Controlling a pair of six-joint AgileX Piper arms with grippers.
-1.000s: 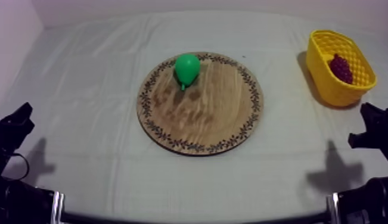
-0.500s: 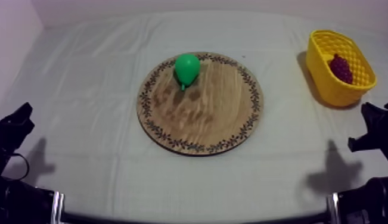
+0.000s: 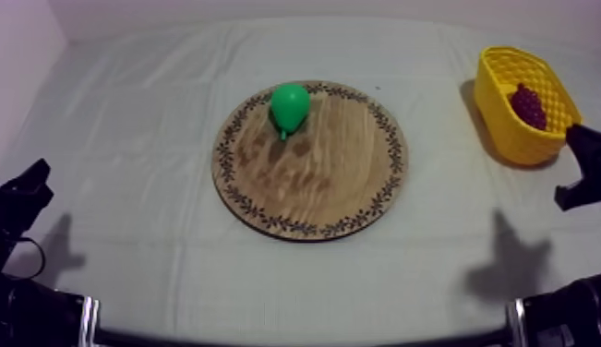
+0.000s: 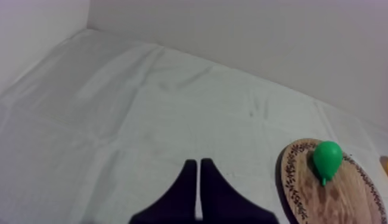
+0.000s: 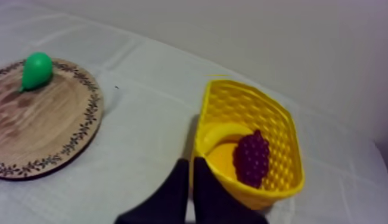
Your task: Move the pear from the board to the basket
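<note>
While the left hand (image 4: 198,171), closed on nothing, rests left of the wooden board (image 3: 310,175), the pear (image 3: 289,106) sits near the board's far rim; right of it, the right hand (image 5: 191,170), also pressed together, hides part of the yellow basket (image 5: 273,128) holding grapes (image 5: 251,158).

Bright green is seen all over the pear (image 3: 290,105). The wooden board (image 3: 333,175) is coloured mid-brown w/ streaky grain, and its rim is ringed by a dark leaf-and-vine pattern. The yellow basket (image 3: 508,131) is patterned w/ a honeycomb lattice. The bunch of grapes (image 3: 528,104) is coloured dark purple-red. The cloth (image 3: 128,138) is left plain – grey-white. The left gripper (image 4: 198,162) & right gripper (image 5: 191,162) – black.
</note>
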